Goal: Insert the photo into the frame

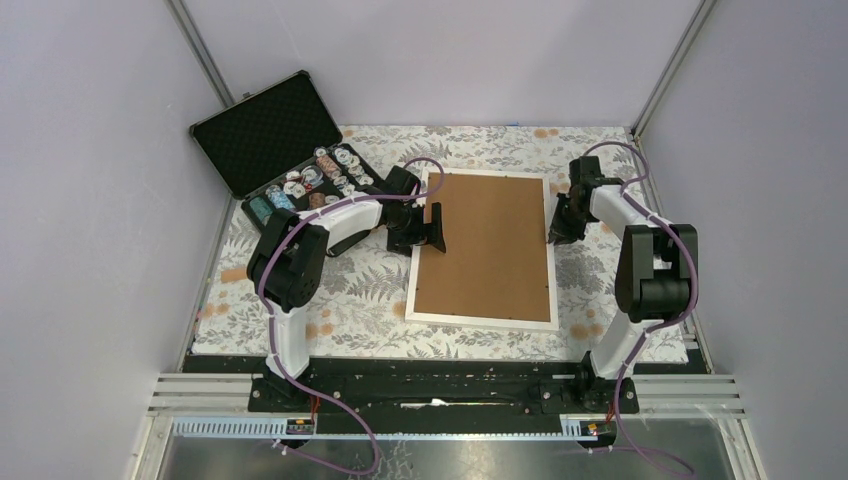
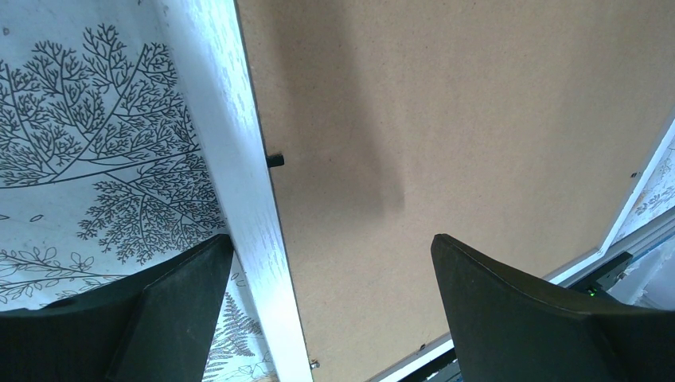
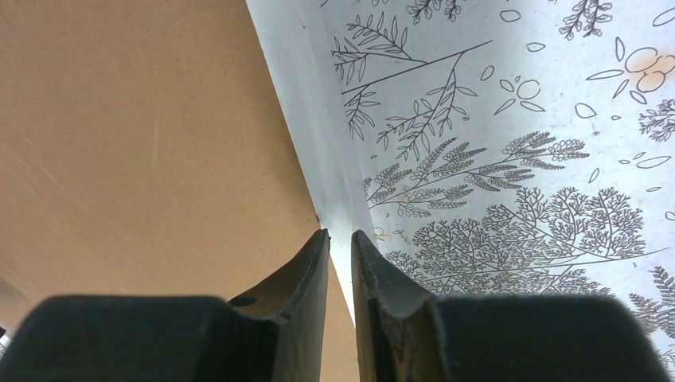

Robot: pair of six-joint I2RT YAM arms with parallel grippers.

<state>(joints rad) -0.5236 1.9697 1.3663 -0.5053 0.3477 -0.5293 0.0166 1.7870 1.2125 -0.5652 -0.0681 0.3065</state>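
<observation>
The large thin white rectangular picture frame (image 1: 480, 319) is lying flat on the floral-printed tablecloth (image 1: 350, 300), with its plain brown backing board (image 1: 495, 245) showing. The left gripper (image 2: 331, 243) is hanging wide open astride the frame's left rail. The right gripper (image 3: 340, 236) is sitting at the right rail, jaws narrowed to a slit with the white edge running into it. I cannot tell whether it is actually pinching.

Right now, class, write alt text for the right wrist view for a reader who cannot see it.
The right gripper, nearly closed, points at the white edge of the frame. Brown backing board lies left of it, fern-print tablecloth right.
</observation>
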